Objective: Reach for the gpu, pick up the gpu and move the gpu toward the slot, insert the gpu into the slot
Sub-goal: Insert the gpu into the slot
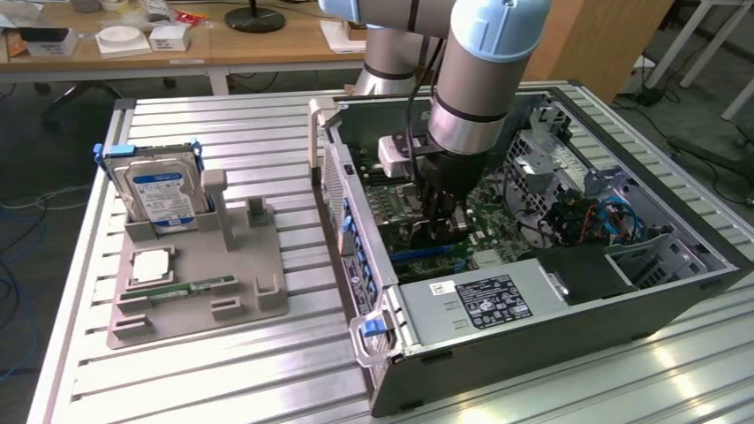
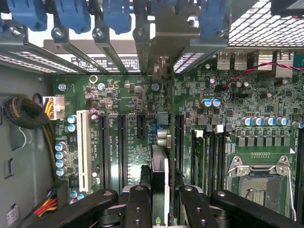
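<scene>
Wrist view | hand point(image 2: 159, 202) clamped on gpu point(image 2: 160, 166) | gpu edge-on between fingers, above motherboard point(image 2: 123, 95) slot point(image 2: 179, 137)

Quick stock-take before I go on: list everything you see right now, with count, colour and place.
gpu: one, dark card seen edge-on with a silvery bracket end, held in the gripper above the motherboard.
Motherboard: one, green, inside the case.
Slots: several long dark strips and one white strip, on the motherboard.
CPU socket: one, silver, on the motherboard.
Computer case: one, dark grey, open, at the exterior view's right.
Hard drive: one, silver with blue label, upright in the fixture.
Fixture: one, grey, at the exterior view's left.
Table: one, slatted metal.
Gripper: one, black, shut on the gpu.
</scene>
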`<control>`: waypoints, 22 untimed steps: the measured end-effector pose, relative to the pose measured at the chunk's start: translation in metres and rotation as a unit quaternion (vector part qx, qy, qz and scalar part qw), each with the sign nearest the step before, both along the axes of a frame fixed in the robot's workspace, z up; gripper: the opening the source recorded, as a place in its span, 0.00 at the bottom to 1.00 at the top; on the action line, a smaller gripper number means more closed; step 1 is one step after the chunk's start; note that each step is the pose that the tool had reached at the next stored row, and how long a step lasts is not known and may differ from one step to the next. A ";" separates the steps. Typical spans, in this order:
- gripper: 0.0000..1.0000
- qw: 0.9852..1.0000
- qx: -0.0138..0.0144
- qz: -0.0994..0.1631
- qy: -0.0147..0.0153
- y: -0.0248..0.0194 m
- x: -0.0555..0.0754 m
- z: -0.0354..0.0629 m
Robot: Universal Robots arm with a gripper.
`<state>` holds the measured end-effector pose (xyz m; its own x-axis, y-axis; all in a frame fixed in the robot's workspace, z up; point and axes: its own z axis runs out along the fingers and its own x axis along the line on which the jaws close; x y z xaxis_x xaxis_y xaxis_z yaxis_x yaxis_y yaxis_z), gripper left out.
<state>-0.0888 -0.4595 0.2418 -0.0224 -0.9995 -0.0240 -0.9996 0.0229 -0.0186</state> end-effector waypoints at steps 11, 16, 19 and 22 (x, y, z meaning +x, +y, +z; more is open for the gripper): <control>0.27 1.000 0.000 0.000 0.000 0.0000 -0.002 -0.0034; 0.27 1.000 0.000 0.000 -0.001 0.0000 -0.002 -0.0036; 0.27 1.000 0.000 0.000 -0.001 0.0000 -0.002 -0.0036; 0.27 1.000 0.000 0.000 -0.002 0.0000 -0.002 -0.0029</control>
<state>-0.0906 -0.4595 0.2389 -0.0220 -0.9995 -0.0236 -0.9995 0.0226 -0.0218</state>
